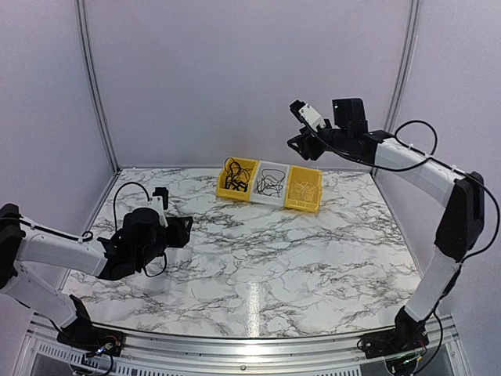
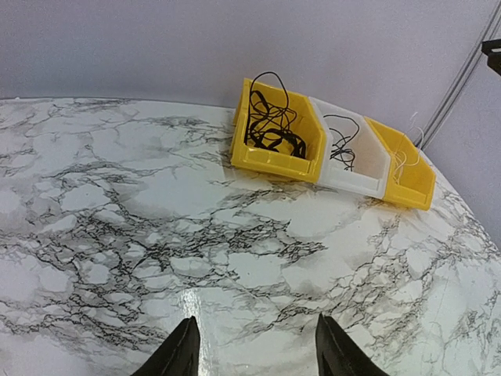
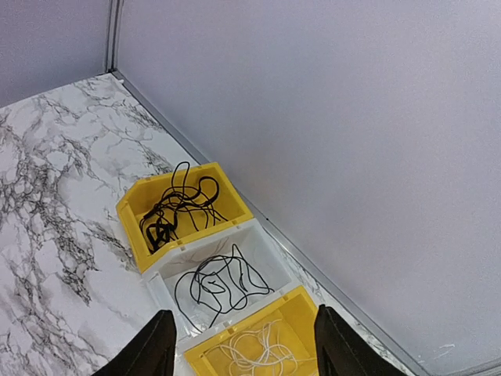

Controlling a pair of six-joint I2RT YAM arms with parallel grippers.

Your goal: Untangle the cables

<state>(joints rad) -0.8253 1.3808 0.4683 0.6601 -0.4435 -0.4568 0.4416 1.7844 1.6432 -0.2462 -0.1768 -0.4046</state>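
Three bins stand in a row at the back of the marble table. The left yellow bin (image 1: 236, 178) (image 3: 137, 205) holds a bundle of black cables (image 3: 176, 209) (image 2: 272, 127). The white middle bin (image 1: 270, 169) (image 3: 160, 280) holds one looped black cable (image 3: 221, 284) (image 1: 269, 185). The right yellow bin (image 1: 304, 188) (image 3: 203, 358) holds a whitish cable (image 3: 262, 352). My right gripper (image 3: 243, 342) (image 1: 300, 146) is open and empty, held high above the bins. My left gripper (image 2: 255, 345) (image 1: 186, 231) is open and empty, low over the table's left side, far from the bins.
Grey walls with metal corner posts (image 1: 94, 86) close in the table at the back and sides. The table's metal front rail (image 1: 250, 348) runs between the arm bases. Thick black cables loop along both arms (image 1: 415, 125).
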